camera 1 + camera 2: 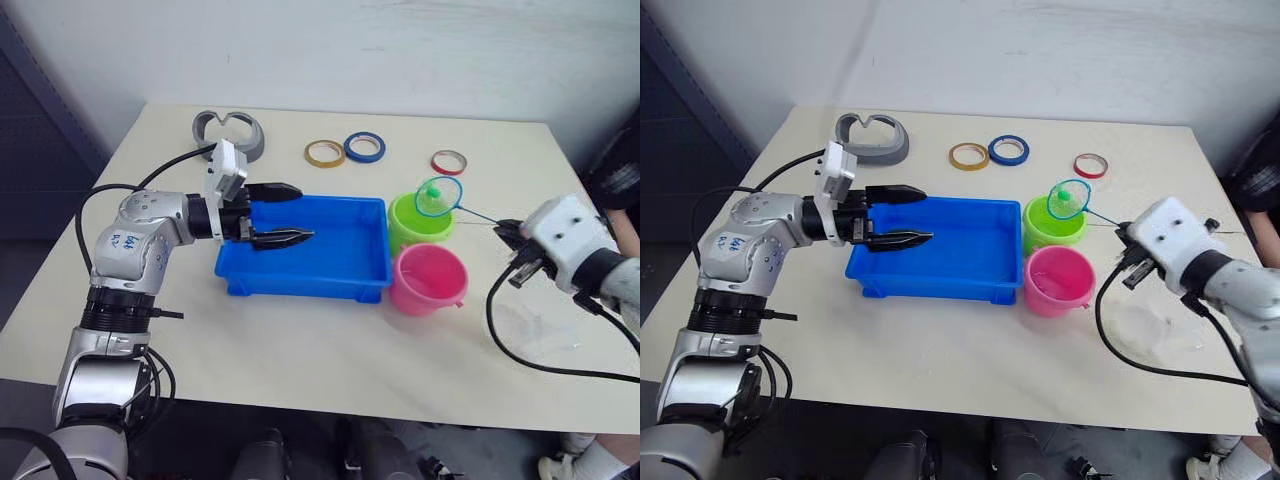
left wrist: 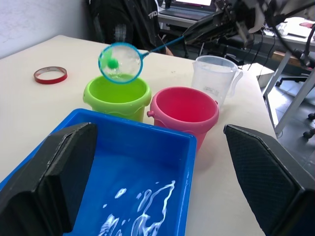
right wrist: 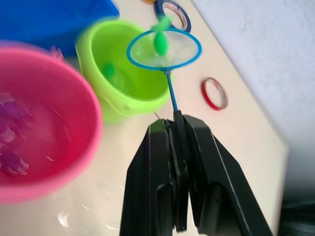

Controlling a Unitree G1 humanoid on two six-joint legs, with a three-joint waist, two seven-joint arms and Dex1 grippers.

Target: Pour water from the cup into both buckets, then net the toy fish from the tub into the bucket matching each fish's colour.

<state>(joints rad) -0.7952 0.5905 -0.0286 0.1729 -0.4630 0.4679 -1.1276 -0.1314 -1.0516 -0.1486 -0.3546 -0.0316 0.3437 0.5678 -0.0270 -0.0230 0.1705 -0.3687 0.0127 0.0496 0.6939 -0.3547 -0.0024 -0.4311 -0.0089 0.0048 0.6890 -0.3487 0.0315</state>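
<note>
The right gripper squeezes the thin handle of the net. Out past its fingertips, the net hangs over the green bucket with 1 green fish inside. The pink bucket sits beside that one. The left gripper is spread wide over the blue tub. The clear cup stands to the right of the pink bucket.

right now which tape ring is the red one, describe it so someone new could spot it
Start at the blue tub, then go to the green bucket beside it. The red tape ring lies flat on the table beyond that bucket. The yellow ring and blue ring touch each other; the red one lies alone.
</note>
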